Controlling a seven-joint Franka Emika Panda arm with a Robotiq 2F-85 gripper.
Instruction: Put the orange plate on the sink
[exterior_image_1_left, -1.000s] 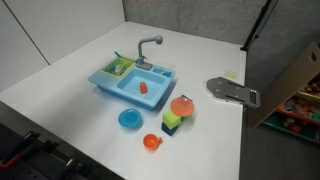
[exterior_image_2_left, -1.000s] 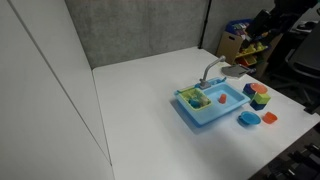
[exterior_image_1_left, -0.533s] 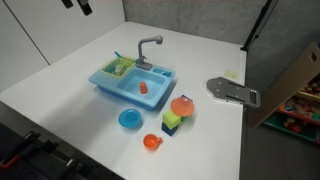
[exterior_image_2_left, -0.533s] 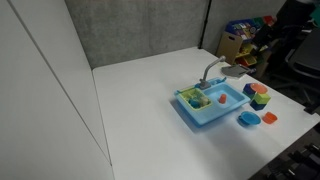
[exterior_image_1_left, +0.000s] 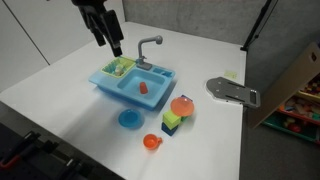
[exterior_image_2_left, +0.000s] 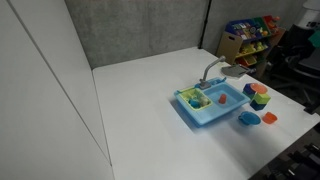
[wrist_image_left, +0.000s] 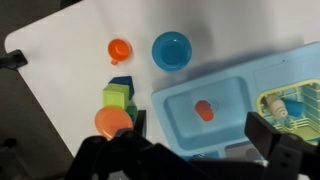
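White tabletop (exterior_image_1_left: 60, 95), grey wall behind. There is plenty of bare surface on the wall side of the toys and toward the near corner. One edge runs close past a grey flat object (exterior_image_1_left: 232, 91) lying right at the rim.

The sink (exterior_image_1_left: 133, 84) is the biggest toy, light blue, sitting mid-tabletop. Its grey faucet (exterior_image_1_left: 150, 45) is at the back and the green-yellow side compartment (exterior_image_1_left: 121, 67) at one end. Its front wall is clear of everything.

My end effector (exterior_image_1_left: 113, 44) hangs in the air above the compartment end of the sink, touching nothing. In the wrist view its fingers (wrist_image_left: 262, 130) stand wide apart with nothing between them, and the basin is below.

The orange plate (exterior_image_1_left: 182, 105) is off the sink, just beside its corner, resting tilted on a stack of green and blue blocks (exterior_image_1_left: 172, 123). Its rim overhangs the stack, with open tabletop around it.

The blue plate (exterior_image_1_left: 130, 119) lies flat near the sink's front, apart from the stack. The orange cup (exterior_image_1_left: 151, 142) stands alone nearest the front edge. A small orange piece (exterior_image_1_left: 143, 87) lies in the basin.
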